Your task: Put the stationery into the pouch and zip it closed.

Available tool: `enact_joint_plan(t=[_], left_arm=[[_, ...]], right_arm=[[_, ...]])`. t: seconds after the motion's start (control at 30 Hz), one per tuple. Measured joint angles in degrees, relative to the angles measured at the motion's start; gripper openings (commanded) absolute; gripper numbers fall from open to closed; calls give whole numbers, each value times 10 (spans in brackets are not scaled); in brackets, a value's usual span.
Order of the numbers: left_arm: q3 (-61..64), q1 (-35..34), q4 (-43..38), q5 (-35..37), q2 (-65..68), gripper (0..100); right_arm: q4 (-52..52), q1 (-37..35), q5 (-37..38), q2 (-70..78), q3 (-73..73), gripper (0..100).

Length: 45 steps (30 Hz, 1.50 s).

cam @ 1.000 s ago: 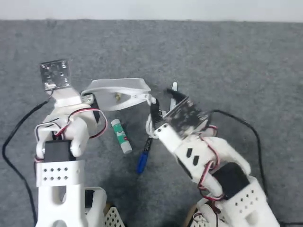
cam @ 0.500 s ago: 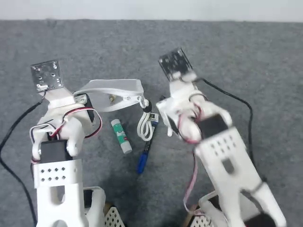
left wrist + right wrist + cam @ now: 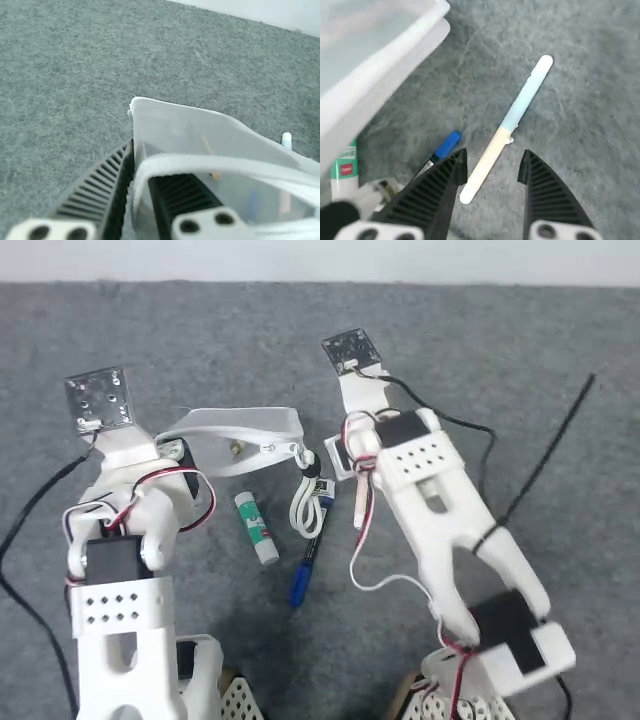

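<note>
A translucent white pouch (image 3: 240, 438) lies on the grey carpet, mouth gaping, and my left gripper (image 3: 185, 453) holds its left end. In the left wrist view that gripper (image 3: 140, 165) is shut on the pouch's rim (image 3: 210, 162). A green-and-white glue stick (image 3: 256, 527) and a blue pen (image 3: 307, 562) lie just in front of the pouch, beside its white strap (image 3: 305, 505). My right gripper (image 3: 493, 157) stands open above a pastel pen (image 3: 512, 120), one finger on each side of it. The right arm (image 3: 420, 480) stretches over that spot.
Grey carpet (image 3: 520, 360) covers the whole table. The blue pen's cap (image 3: 448, 144) and the glue stick (image 3: 342, 172) lie close to the right gripper, with the pouch's end (image 3: 380, 55) beside them. Cables trail off both arms.
The right arm has swung away from the pouch's strap and stretched toward the back, over the pastel pen. The strap now lies loose on the carpet. The left arm shifted only slightly.
</note>
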Motion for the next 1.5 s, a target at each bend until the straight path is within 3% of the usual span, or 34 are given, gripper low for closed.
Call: enact_joint_plan(t=[0.47, 0.67, 0.83, 1.17, 1.5], left_arm=[[0, 0, 0, 0, 0, 11], [0, 0, 0, 0, 0, 11], [0, 0, 0, 0, 0, 11], [0, 0, 0, 0, 0, 11], [0, 0, 0, 0, 0, 11]], right_arm=[[-40, 21, 0, 205, -114, 178], [-102, 26, 0, 254, -114, 63], [-115, 27, -1, 287, -148, 41], [13, 26, -1, 349, -264, 13], [34, 27, -1, 347, -273, 13]])
